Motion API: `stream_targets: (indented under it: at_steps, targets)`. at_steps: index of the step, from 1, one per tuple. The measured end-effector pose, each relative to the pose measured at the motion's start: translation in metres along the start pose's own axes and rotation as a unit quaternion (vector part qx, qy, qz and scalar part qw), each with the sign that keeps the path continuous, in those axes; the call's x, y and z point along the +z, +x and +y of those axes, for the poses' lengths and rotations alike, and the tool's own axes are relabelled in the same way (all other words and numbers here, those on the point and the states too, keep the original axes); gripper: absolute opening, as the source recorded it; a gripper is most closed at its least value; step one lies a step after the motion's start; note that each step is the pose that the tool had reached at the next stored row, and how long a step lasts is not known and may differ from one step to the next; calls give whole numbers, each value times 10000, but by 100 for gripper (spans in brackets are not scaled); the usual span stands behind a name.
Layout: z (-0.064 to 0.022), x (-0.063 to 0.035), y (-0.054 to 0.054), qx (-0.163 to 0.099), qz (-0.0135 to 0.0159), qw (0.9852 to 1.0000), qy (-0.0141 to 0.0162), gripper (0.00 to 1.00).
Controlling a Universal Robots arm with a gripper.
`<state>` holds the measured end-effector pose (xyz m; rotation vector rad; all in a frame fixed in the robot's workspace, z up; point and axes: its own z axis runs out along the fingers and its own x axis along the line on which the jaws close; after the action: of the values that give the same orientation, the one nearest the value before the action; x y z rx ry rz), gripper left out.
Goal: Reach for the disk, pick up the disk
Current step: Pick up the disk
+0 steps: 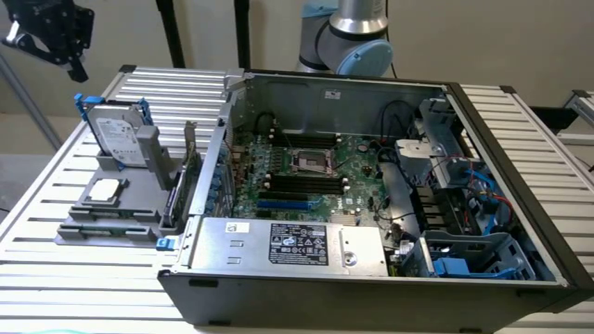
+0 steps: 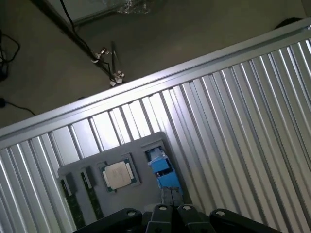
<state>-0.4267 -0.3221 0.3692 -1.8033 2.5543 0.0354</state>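
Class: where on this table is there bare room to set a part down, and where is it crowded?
Bare slats between the grey holder and the table's near edge, and behind the disk toward the far corner. Crowded: the holder and the open case.

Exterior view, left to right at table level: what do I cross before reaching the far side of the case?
The disk, standing upright in the grey holder → the silver box with black label inside the open computer case → the blue drive cage at the exterior view's right.
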Motion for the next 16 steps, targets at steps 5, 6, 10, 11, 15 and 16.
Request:
stream_targets:
  at_steps: [5, 6, 10, 11, 15, 16]
  targets:
    - [-2, 10, 0, -370, 4, 9993, -9, 11]
    - [-2, 12, 0, -439, 5, 9990, -11, 11]
    - [-3, 21, 0, -736, 7, 9973, -18, 11]
    - [-3, 24, 0, -812, 8, 9967, -20, 11]
    - [-4, 39, -1, -1086, 11, 9941, -27, 11]
    - [-4, 42, -2, -1147, 12, 9934, -29, 11]
